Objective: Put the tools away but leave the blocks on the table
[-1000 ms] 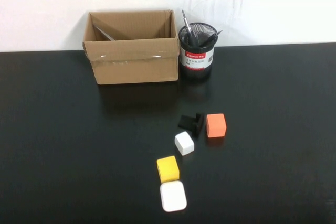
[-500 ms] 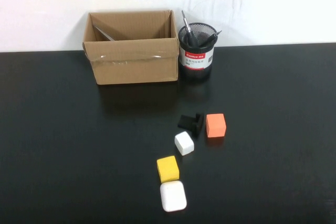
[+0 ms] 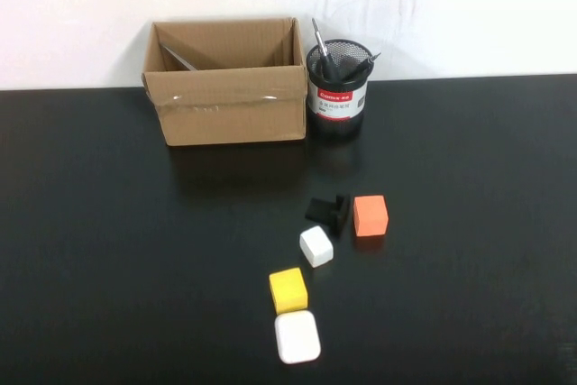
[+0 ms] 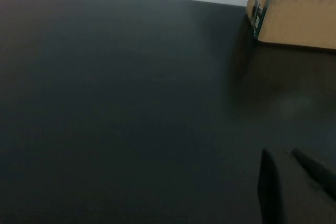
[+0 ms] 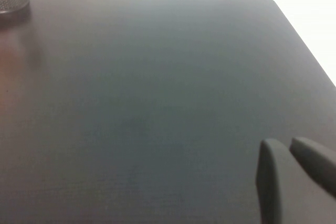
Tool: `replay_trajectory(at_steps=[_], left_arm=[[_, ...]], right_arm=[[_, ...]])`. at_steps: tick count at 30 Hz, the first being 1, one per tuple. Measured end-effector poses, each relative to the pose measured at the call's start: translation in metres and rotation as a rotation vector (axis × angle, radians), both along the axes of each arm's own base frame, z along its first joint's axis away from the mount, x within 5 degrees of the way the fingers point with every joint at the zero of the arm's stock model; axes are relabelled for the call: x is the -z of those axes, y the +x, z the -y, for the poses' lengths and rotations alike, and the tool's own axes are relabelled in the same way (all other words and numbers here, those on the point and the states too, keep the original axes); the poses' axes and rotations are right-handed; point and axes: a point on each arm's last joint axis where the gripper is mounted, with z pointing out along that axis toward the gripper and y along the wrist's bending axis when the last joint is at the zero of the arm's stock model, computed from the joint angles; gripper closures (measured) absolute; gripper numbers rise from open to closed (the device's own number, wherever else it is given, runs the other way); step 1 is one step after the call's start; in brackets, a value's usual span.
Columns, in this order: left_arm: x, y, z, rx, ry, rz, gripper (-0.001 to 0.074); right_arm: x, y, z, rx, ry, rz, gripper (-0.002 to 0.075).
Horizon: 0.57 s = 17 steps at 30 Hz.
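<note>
Slim black-handled tools (image 3: 335, 62) stand in black mesh pen cup (image 3: 338, 101) beside brown cardboard box (image 3: 225, 87). Orange cube (image 3: 370, 215), small white cube (image 3: 316, 246), yellow cube (image 3: 288, 290), flat white rounded square (image 3: 297, 337) on matte black bench (image 3: 108, 250). Left pincer (image 4: 294, 182) together, empty (well short of box). Right pincer (image 5: 291, 174) together, over bare bench.
</note>
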Motion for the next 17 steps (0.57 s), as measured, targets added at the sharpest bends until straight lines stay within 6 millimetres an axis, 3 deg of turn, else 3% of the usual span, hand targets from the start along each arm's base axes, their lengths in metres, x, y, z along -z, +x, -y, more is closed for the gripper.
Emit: replay_trajectory(at_steps=[17], left_arm=[[0.0,-0.0003,0.0033,0.063,0.0,0.0,0.0736]], right_arm=[[0.0,0.0,0.0,0.0,0.0,0.0,0.0734]])
